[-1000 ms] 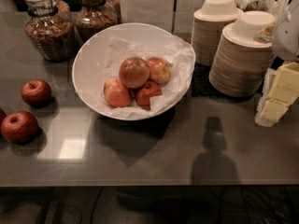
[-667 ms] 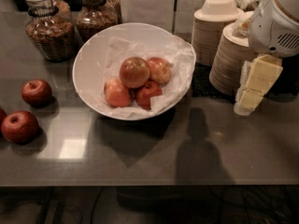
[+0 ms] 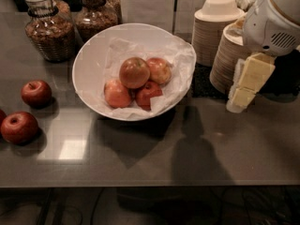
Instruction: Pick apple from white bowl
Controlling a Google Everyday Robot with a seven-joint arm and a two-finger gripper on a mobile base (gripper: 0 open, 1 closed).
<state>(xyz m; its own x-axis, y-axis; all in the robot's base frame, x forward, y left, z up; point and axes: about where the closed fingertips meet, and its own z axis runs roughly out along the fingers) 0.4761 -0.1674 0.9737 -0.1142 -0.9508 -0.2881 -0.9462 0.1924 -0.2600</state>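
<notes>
The gripper (image 3: pixel 241 96) hung right of the white bowl (image 3: pixel 93 50), wide or narrow I couldn't tell; swinging toward the apple (image 3: pixel 134 72), it risked clipping the stacked bowls (image 3: pixel 224 69) beside it

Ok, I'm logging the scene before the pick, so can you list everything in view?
apple: one, dull red-brown with yellow-green, on top of the pile in the white bowl
smaller apples: three, orange-pink to red, around it in the bowl
white bowl: one, glossy white, centre of the table
paper: one crinkled sheet, white, lining the bowl
dark red apples: at least two, on the table left of the bowl
glass jars: two, brown contents, behind the bowl at top left
beige bowl stacks: two, right of the white bowl
table: one, dark grey, glossy
arm: white housing, top right
tool: pale yellow, right of the white bowl, in front of the beige stacks
</notes>
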